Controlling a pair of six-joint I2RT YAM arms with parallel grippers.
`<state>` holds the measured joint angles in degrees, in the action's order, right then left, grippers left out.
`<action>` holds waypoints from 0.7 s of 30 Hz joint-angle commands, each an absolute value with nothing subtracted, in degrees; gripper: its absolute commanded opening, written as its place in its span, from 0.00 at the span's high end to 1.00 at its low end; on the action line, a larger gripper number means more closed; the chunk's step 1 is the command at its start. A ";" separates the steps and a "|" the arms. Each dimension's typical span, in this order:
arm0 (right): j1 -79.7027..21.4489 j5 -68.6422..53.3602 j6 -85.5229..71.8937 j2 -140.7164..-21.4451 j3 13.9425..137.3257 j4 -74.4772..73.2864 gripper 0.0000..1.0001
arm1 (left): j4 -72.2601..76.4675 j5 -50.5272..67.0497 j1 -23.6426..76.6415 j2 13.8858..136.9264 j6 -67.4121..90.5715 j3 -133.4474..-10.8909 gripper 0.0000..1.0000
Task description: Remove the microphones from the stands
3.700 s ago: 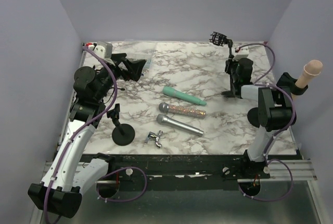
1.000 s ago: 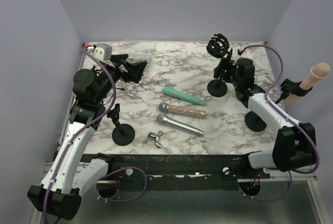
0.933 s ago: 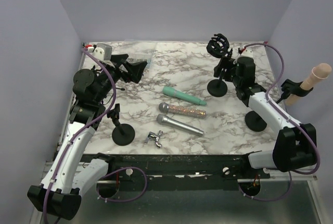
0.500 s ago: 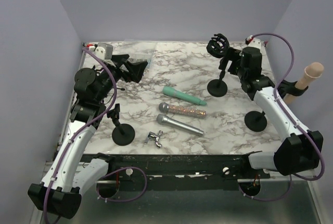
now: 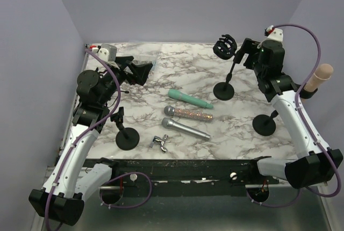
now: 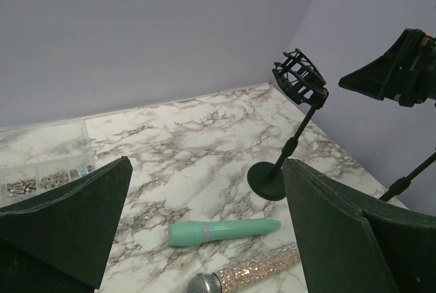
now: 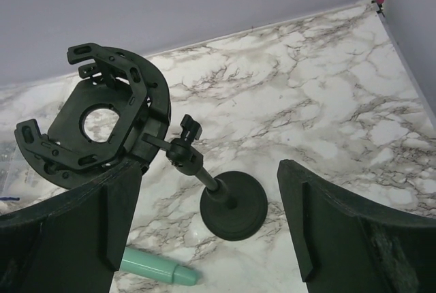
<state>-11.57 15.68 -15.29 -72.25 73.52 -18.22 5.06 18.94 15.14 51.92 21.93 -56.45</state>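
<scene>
The right claw (image 5: 244,53) has risen away from the black round-based stand (image 5: 223,91), whose spider cradle is empty. It now hangs just beside that cradle with its fingers spread, gripping nothing. The left claw (image 5: 134,70) stays spread wide over the far left of the marbled worktop (image 5: 177,70). The peach foam-tipped microphone (image 5: 322,72) still sits atop the other black stand (image 5: 265,125) at the right edge, so its removal likely comes next.

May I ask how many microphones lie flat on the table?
3: smooth teal microphone farthest back, glittery sequined microphone in the middle, silver metal microphone in front; none appears hidden.
</scene>
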 commanded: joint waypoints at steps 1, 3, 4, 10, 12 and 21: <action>-11.59 17.58 -14.62 -71.46 75.86 -19.79 0.14 | 6.33 20.00 15.42 51.70 21.82 -56.34 0.04; -11.60 17.66 -14.93 -72.51 76.52 -19.80 0.18 | 6.24 19.64 15.38 51.68 21.64 -56.26 0.04; -11.59 17.17 -14.92 -73.04 76.70 -19.46 0.23 | 6.24 19.60 15.38 51.72 21.62 -56.25 0.04; -11.60 15.42 -15.63 -75.89 77.78 -17.19 0.34 | 6.34 19.94 15.38 52.21 21.80 -56.32 0.04; -11.60 14.49 -15.98 -76.47 77.85 -16.38 0.36 | 6.42 19.98 15.38 52.19 21.80 -56.30 0.04; -11.59 13.68 -15.94 -78.48 75.20 -14.85 0.37 | 6.15 19.68 15.38 51.77 21.46 -56.34 0.04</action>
